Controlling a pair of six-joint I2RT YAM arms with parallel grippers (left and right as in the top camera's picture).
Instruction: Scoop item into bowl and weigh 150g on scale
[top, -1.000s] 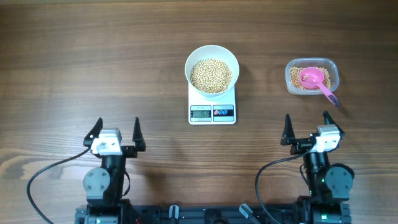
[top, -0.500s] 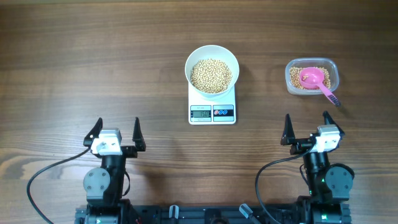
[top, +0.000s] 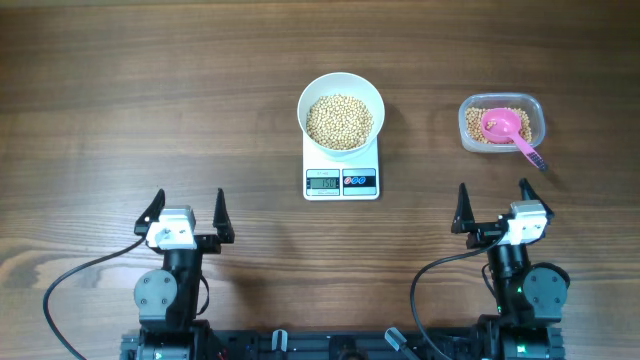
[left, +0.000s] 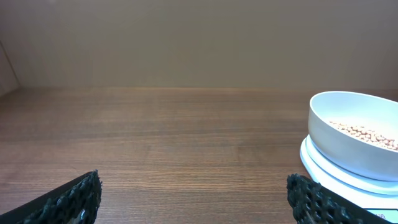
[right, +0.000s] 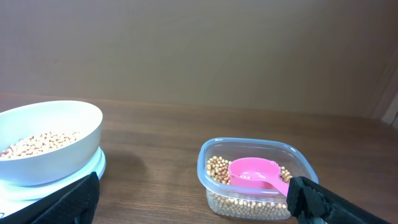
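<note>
Now the white bowl (top: 304, 108) of tan beans (top: 339, 121) sits on the scale (top: 341, 182) at the middle of the desk (top: 150, 80), while the left hand (top: 190, 200) and right hand (top: 492, 190) hover wide and empty, well apart from it, and the pink scoop (top: 503, 125) lies in the clear tub (top: 465, 126).

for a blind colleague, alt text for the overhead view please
A white bowl of tan beans sits on a small white scale on a wooden table. To its right, a clear tub holds more beans and a pink scoop. The left tool and right tool stand open and empty near the bottom edge.
</note>
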